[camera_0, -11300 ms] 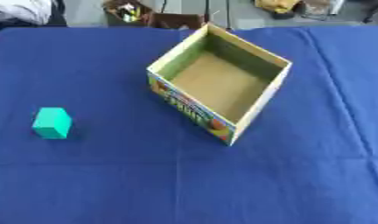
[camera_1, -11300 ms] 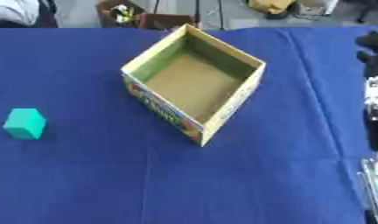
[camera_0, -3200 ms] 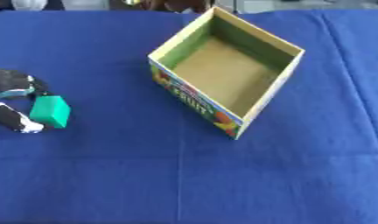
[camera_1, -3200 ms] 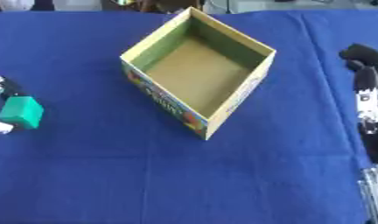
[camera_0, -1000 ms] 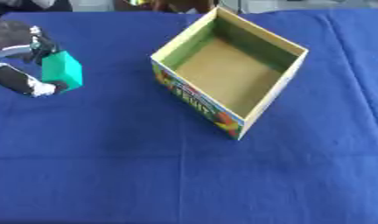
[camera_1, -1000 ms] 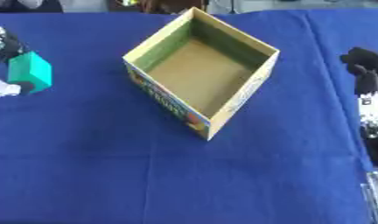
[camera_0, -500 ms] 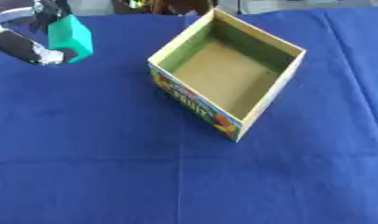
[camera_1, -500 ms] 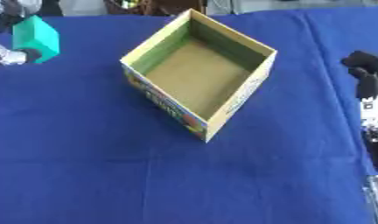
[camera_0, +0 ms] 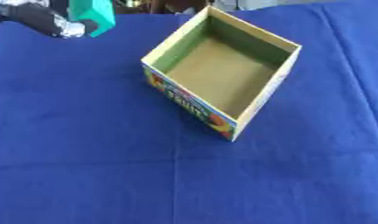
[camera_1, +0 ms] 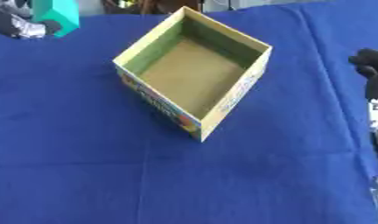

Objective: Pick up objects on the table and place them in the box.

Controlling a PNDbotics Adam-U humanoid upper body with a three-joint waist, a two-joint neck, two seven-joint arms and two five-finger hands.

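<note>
Left hand has risen off the table, fingers curled around the teal block. Box sits empty to its right, so the carry is underway. Right hand idles; its fingers cannot be told.

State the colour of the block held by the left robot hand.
Teal green; the block shows best in the left eye view.

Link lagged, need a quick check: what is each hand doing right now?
Left hand: shut on the green block, held up left of the box.
Right hand: at the right edge, holding nothing; fingers cannot be told.
</note>
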